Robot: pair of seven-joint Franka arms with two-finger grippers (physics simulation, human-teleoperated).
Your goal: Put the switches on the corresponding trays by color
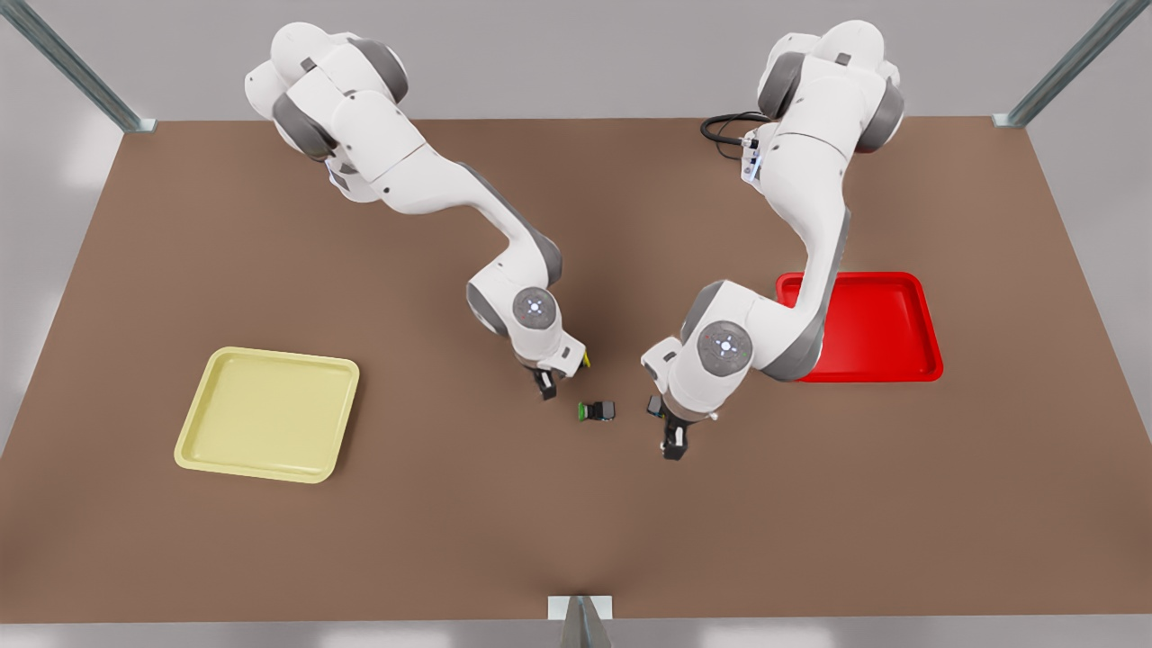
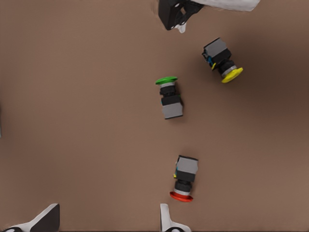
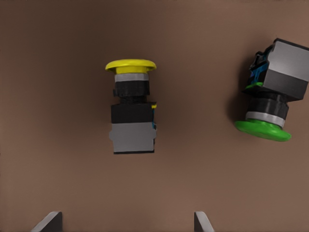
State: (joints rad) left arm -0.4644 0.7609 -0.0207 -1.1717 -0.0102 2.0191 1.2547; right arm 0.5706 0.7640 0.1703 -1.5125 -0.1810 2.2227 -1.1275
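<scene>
A brown desk (image 1: 450, 540) seen from above, with two white robot arms reaching toward its middle. Three tiny push-button switches lie on their sides there, near one another but not touching.

The yellow switch (image 3: 131, 118) lies a little ahead of the right hand's two fingertips, which are spread wide and touch nothing. In the front view this hand (image 1: 544, 387) is the one on the front view's left.

The red switch (image 2: 185, 176) lies just beside one fingertip of the left hand (image 2: 108, 222), whose fingers are also spread wide and hold nothing. In the front view this hand (image 1: 670, 443) is on the front view's right.

A green switch (image 1: 597, 411) lies between the two hands, with bare desk all around it.

The pale yellow tray (image 1: 270, 414) sits well apart on the front view's left, with open desk between it and the switches. The red tray (image 1: 882, 328) sits on the front view's right, with the left arm crossing over its near corner. Both trays hold nothing. Wide bare desk runs along the front edge.
</scene>
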